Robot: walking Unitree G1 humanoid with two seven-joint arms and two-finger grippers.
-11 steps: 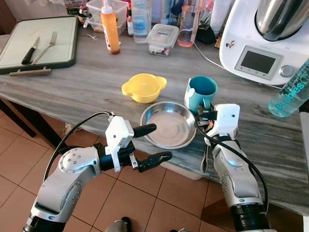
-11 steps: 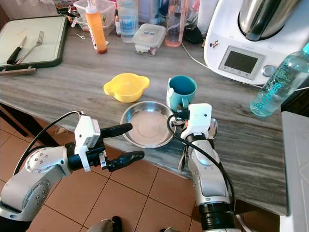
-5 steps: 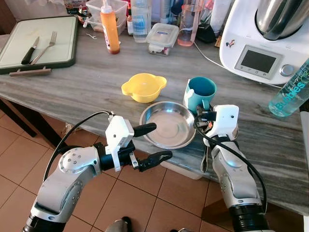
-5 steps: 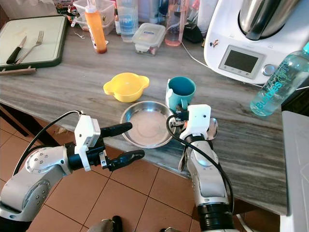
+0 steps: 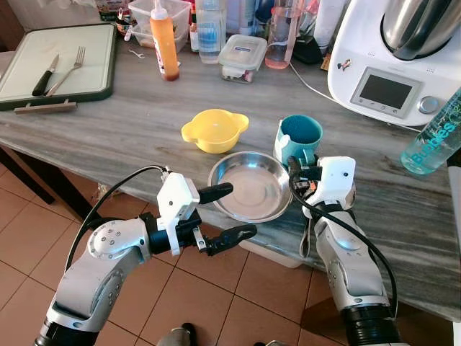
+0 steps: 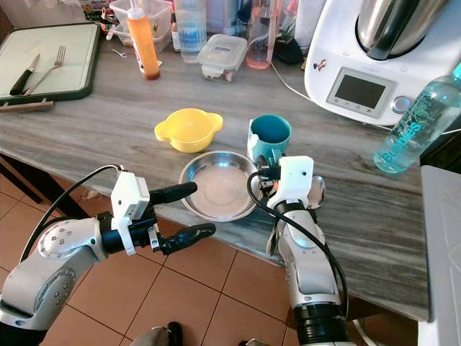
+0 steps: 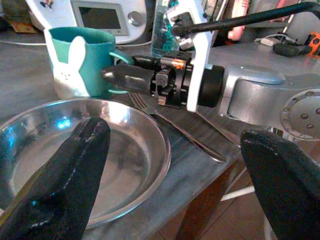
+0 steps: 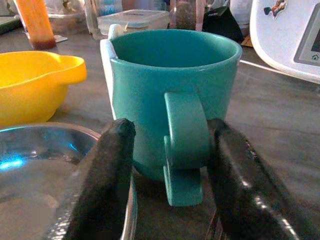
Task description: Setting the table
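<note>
landmark: steel bowl (image 5: 251, 186), at the near edge of the surface (image 5: 122, 130)
mug: teal mug (image 5: 299, 139) stands upright just beyond the bowl's far-right rim, handle turned toward the robot
right tool: right tool (image 8: 170, 165) sits right at the mug, bowl-right side; fingers (image 8: 107, 170) straddle the handle, one each side, narrow gap, no longer closed on it. Can't tell if the pads touch the handle
left tool: left tool (image 5: 225, 213) hovers off the surface edge at the bowl's near-left, spread wide, holding nothing
key relation: mug lies straight ahead of the right tool along its finger axis; handle runs vertical between the fingers, so the grip closes across it. Right arm is clearly the nearer one
cutlery: a fork (image 7: 175, 127) lies on the surface just right of the bowl, under the right wrist
other: yellow bowl (image 5: 214, 130) beyond the steel bowl, well clear of the mug
step (judgement): opening wider to let go of the mug handle comes next
risk: bowl rim sits close to one finger; could get nudged
</note>
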